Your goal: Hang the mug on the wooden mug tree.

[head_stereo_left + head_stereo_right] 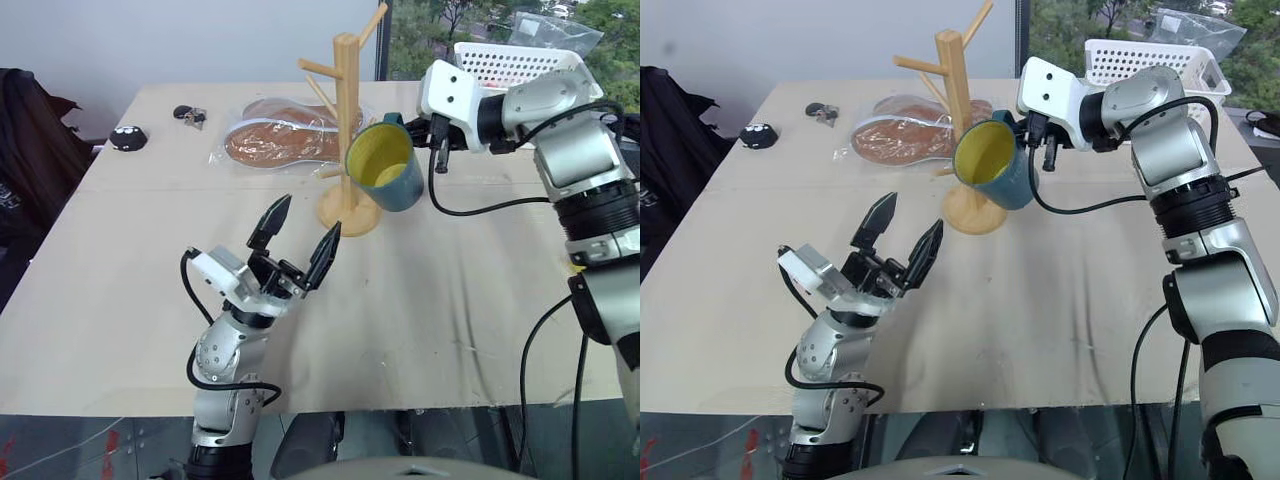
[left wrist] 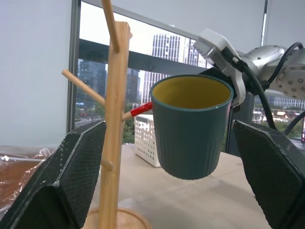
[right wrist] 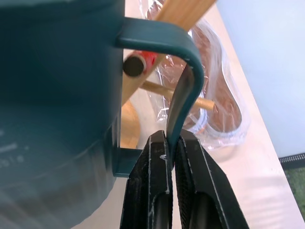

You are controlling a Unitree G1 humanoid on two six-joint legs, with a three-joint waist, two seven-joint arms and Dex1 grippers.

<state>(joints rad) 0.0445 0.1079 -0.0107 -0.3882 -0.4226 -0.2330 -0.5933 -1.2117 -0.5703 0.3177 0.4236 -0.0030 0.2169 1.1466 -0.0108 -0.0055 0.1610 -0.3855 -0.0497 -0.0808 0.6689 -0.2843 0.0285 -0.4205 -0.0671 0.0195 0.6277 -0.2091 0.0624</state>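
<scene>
The right tool (image 3: pixel 170 157) pinches the mug (image 1: pixel 383 166) by its handle beside the wooden mug tree (image 1: pixel 345 130), the left tool (image 1: pixel 297 232) idle and open, and releasing the mug onto the red-tipped peg (image 3: pixel 138 63) looks next.

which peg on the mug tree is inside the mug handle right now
The red-tipped peg: its end sits in the loop of the mug. The other pegs are plain wood, clear of it.

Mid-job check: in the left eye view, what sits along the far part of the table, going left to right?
Small black object → keys → plastic-wrapped brown item → wooden mug tree → mug held by the right gripper → white basket.
</scene>
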